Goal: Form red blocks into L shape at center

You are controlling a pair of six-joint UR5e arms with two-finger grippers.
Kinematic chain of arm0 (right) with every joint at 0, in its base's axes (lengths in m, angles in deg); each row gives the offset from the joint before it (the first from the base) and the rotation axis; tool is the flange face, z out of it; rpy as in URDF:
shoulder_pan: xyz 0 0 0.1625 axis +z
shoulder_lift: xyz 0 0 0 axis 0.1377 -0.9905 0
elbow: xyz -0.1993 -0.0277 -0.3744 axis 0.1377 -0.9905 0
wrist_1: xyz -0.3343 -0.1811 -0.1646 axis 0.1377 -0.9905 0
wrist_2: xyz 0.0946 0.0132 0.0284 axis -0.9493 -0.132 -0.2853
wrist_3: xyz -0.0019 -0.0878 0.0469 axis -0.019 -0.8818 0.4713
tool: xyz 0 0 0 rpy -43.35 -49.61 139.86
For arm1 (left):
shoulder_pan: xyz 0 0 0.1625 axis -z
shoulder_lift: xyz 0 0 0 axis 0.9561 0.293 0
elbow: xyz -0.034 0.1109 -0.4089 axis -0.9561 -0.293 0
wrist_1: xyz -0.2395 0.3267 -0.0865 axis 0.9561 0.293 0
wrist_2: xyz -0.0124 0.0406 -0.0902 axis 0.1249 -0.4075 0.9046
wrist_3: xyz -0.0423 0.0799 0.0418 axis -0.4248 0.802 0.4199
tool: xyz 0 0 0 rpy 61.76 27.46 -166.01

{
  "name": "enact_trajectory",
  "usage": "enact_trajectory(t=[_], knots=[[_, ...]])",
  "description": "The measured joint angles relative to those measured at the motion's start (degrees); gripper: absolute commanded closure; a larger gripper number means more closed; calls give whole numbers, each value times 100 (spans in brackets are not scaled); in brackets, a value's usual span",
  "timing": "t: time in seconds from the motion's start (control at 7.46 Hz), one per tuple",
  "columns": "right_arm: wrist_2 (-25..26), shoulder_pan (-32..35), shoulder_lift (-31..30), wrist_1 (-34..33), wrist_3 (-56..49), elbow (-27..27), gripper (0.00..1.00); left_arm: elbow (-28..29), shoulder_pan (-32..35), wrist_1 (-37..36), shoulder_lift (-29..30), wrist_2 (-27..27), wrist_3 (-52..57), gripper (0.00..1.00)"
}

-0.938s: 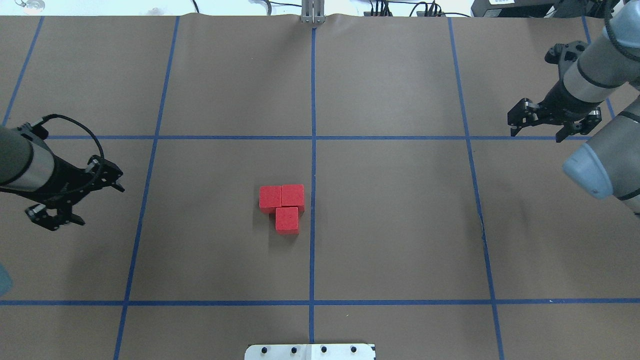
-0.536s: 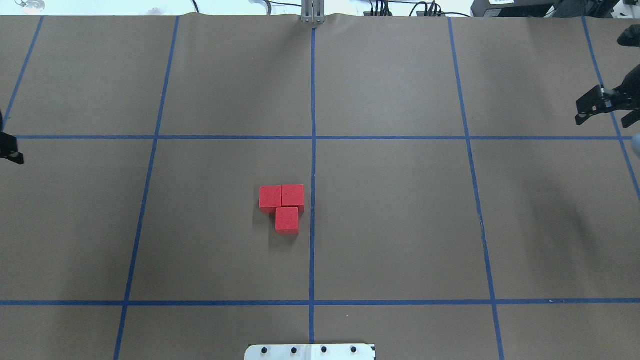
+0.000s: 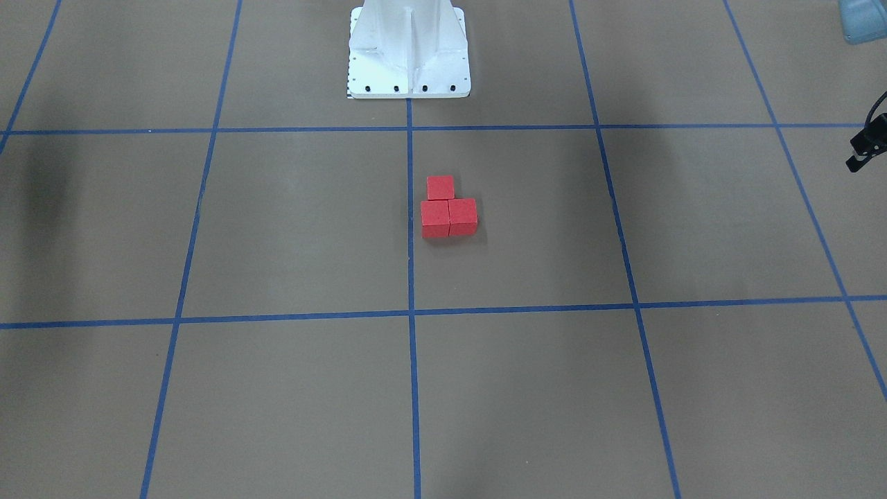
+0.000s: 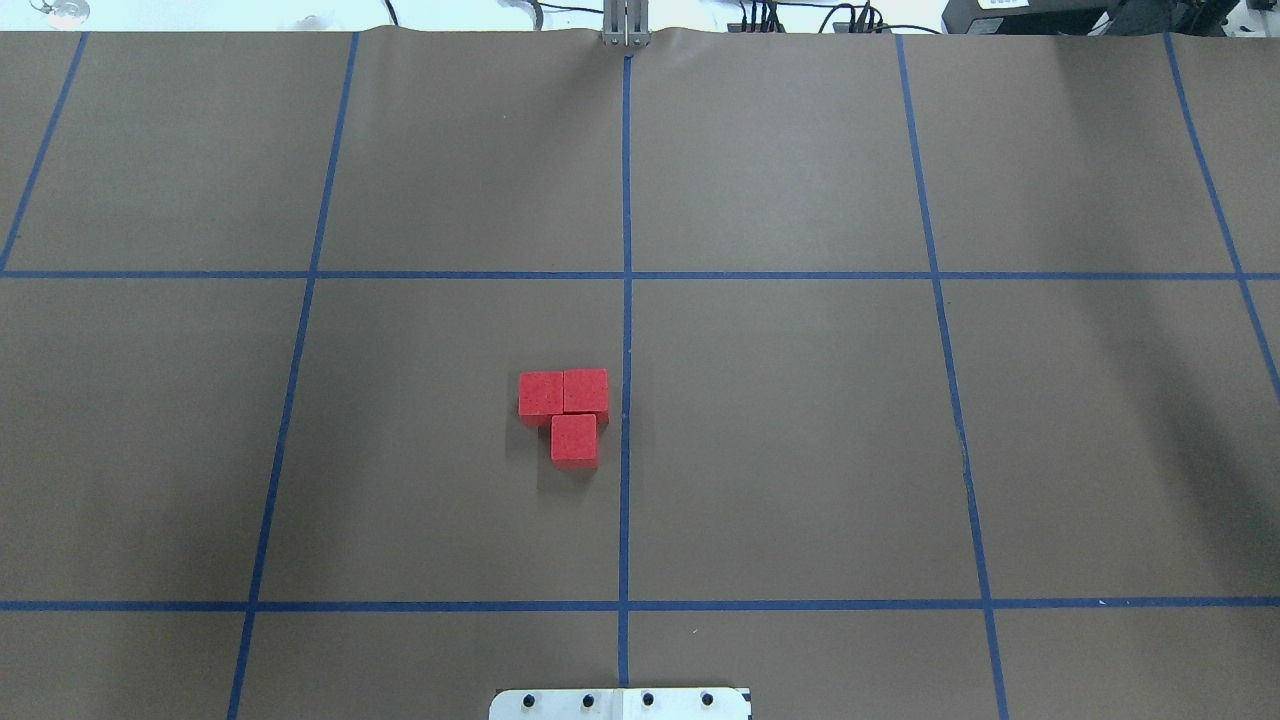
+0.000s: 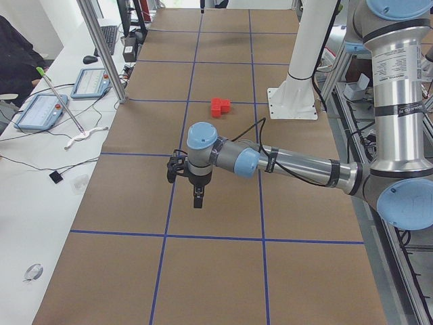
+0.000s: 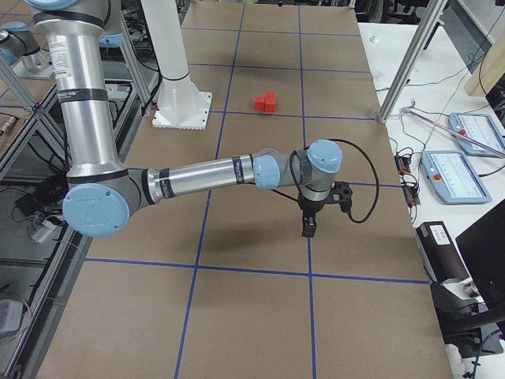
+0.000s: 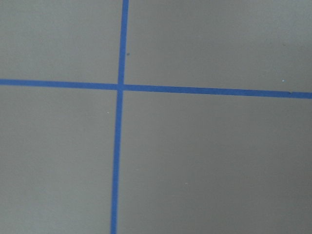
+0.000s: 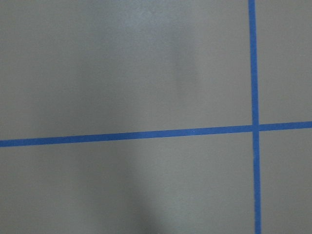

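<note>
Three red blocks sit touching in an L on the brown gridded surface [image 4: 780, 420], just left of the middle blue line. Two stand side by side [image 4: 541, 393] [image 4: 586, 390]; the third [image 4: 574, 440] lies nearer the robot, in front of the right one and slightly offset. They also show in the front view [image 3: 448, 216] and both side views [image 5: 220, 106] [image 6: 266, 102]. My left gripper [image 5: 197, 198] hangs over the table's left end, far from the blocks, with only a black edge of it in the front view [image 3: 863, 144]. My right gripper [image 6: 308, 227] hangs over the right end. Both are open. Both wrist views show only bare surface and tape.
The white robot base [image 4: 620, 703] [image 3: 409, 52] stands at the near edge. A metal post [image 4: 625, 25] stands at the far edge. Tablets and cables lie on the white desk beyond the table [image 5: 40, 112] [image 6: 461, 162].
Both arms have swung outward and left the overhead view, the left to the left and the right to the right. The three red blocks have not moved.
</note>
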Motion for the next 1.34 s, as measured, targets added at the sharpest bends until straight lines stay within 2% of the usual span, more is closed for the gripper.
enact_trajectory(t=[0.4, 0.54, 0.8, 1.34], knots=[[6, 89, 6, -14, -349, -65, 0, 212, 434, 19, 28, 409, 329, 0], [16, 91, 23, -8, -377, -75, 0, 317, 545, 26, 59, 481, 730, 0], [30, 93, 28, 10, -406, -75, 0, 382, 621, 9, 39, 494, 1508, 0], [47, 94, -42, 33, -397, -78, 0, 292, 628, 22, 12, 500, 1666, 0]])
